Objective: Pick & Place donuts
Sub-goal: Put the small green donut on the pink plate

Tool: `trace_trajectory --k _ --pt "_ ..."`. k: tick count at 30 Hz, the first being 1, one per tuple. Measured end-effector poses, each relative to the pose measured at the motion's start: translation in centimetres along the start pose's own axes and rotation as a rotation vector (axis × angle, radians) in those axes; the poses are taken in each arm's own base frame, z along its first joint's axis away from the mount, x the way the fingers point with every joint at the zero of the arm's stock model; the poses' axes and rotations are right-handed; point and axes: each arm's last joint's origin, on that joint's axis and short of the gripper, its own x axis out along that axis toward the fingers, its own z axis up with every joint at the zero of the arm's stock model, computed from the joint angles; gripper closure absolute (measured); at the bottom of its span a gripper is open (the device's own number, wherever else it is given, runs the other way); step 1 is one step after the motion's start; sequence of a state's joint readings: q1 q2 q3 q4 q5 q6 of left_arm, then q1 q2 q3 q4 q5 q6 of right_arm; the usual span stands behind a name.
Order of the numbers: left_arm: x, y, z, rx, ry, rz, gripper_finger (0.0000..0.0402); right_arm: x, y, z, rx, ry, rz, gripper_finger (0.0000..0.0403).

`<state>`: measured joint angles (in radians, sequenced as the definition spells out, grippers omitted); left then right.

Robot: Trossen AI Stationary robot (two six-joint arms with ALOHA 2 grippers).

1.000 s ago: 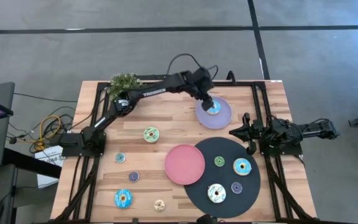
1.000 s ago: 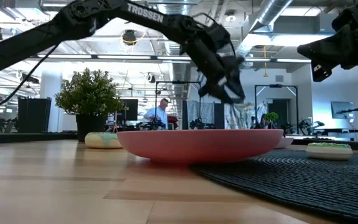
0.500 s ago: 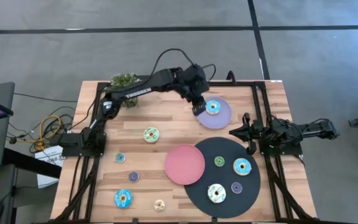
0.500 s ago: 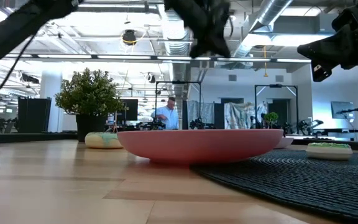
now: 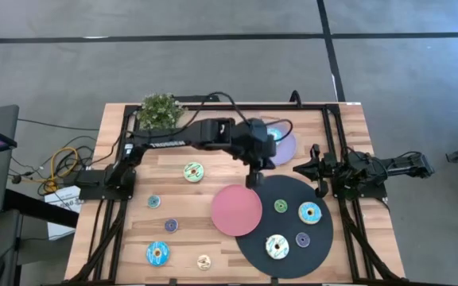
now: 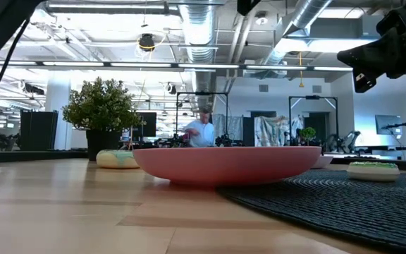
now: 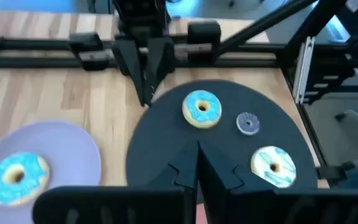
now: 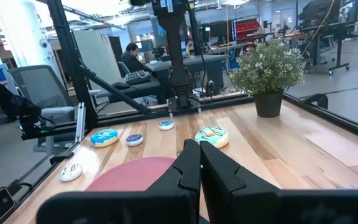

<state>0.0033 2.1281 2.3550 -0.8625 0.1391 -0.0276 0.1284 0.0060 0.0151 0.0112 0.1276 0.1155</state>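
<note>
Several iced ring donuts lie about. A blue donut rests flat on the lilac plate. A blue donut, a white one, a small green one and a small purple one lie on the black disc. Several more, such as a green-white donut and a blue donut, lie on the bare wood. My left gripper hangs shut above the disc's far left rim, touching nothing; its fingers show closed. My right gripper waits shut at the table's right side.
A pink plate lies left of the black disc, overlapping its rim. A potted plant stands at the far left. Black frame rails run along both sides. A person shows in the room behind the table.
My left gripper has drawn away from the blue donut, which stays lying on the lilac plate. It has risen and swung toward the near edge and a little left, to above the black disc's far rim.
</note>
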Motion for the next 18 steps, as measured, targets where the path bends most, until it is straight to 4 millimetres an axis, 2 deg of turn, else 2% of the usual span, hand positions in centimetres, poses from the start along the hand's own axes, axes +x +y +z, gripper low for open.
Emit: trace_trajectory --k 4,8,11,14,18 --pt "-0.1 -1.0 -0.1 -0.086 0.009 0.044 0.0401 0.0 -0.1 0.1 0.091 -0.014 -0.011 0.0403" --pt "-1.5 -2.1 0.4 -0.006 -0.018 0.059 0.0401 0.0 -0.3 0.4 0.298 -0.059 -0.034 0.0403" --pt "-2.3 -2.3 0.5 0.062 -0.017 0.04 0.0401 0.0 -0.4 1.1 0.341 -0.129 -0.027 0.0403" --pt "-1.8 -1.4 -0.5 0.067 0.039 -0.061 0.0401 -0.1 -0.3 2.7 0.354 -0.21 -0.059 0.0403" --pt "-2.2 -0.6 -2.2 0.04 0.098 -0.137 0.0401 0.5 0.3 6.0 0.354 -0.195 -0.118 0.0403"
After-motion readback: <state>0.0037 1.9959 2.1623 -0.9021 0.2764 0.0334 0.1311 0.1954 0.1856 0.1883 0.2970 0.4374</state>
